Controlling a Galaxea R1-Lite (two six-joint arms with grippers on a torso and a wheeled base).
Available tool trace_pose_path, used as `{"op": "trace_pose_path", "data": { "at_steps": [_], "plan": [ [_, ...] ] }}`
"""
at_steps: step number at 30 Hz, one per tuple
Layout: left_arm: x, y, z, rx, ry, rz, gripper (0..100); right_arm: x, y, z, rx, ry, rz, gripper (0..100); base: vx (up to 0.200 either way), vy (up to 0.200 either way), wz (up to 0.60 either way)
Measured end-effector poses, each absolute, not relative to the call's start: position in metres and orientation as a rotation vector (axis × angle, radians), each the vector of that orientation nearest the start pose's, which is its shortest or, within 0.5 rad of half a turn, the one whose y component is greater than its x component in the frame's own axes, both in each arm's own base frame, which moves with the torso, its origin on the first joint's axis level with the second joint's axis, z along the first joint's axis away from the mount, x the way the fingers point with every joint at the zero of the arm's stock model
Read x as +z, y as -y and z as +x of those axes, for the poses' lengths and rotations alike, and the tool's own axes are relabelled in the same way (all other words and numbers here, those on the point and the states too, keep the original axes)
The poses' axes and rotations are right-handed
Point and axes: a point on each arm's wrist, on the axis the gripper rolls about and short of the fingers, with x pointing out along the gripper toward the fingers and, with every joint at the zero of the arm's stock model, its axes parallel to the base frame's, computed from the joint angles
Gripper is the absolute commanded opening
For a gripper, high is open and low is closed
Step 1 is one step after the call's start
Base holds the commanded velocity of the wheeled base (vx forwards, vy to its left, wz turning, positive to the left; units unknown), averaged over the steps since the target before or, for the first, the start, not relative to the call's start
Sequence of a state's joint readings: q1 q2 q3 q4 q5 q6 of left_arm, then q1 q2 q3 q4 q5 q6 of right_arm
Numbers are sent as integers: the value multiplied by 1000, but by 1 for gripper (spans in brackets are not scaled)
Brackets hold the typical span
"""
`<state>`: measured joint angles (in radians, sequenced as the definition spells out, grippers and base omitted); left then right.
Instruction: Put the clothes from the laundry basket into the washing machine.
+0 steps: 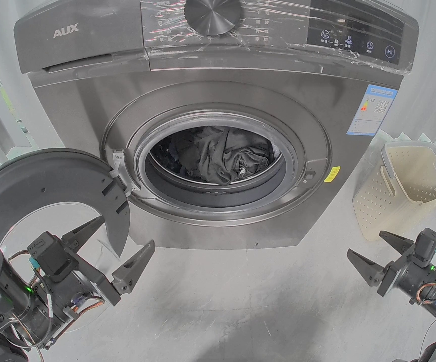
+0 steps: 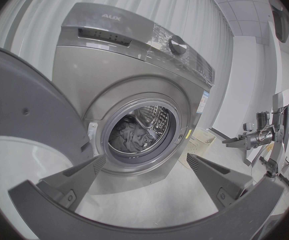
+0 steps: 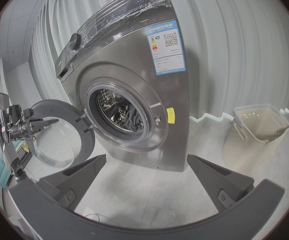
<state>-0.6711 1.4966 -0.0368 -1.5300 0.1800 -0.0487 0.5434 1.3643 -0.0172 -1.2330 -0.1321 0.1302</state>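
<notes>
Dark clothes (image 1: pixel 218 154) lie bunched inside the washing machine (image 1: pixel 77 101) drum, well apart from both sets of fingers. Left fingers (image 1: pixel 132 266) spread wide, holding nothing, low just in front of the open door (image 1: pixel 42 177) at the machine's left. Right fingers (image 1: pixel 366 267) also spread wide, gripping nothing, near the laundry basket (image 1: pixel 373 202), which stands on the floor (image 1: pixel 228 297) by the machine's right front corner.

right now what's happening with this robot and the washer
The robot is loading laundry. Dark clothes lie inside the washing machine, whose door stands open at the left. The laundry basket, beside the machine on the right, looks empty. The left gripper and right gripper hang open in front of the machine, holding nothing.
</notes>
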Motion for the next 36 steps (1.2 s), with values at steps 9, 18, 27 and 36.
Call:
{"op": "trace_pose_path", "data": {
  "at_steps": [9, 18, 27, 36],
  "plan": [
    [148, 87, 123, -462, 47, -67, 100, 130, -47, 91, 363, -196, 54, 100, -200, 0, 0],
    [141, 57, 90, -416, -84, -9, 100, 130, -21, 60, 244, -140, 37, 100, -67, 0, 0],
    [130, 17, 42, -320, -80, -24, 100, 111, -2, 20, 134, -128, 16, 100, -111, 0, 0],
    [93, -2, -3, -143, -127, -47, 100, 89, 2, -8, 47, -108, 12, 100, 0, 0, 0]
  ]
}}
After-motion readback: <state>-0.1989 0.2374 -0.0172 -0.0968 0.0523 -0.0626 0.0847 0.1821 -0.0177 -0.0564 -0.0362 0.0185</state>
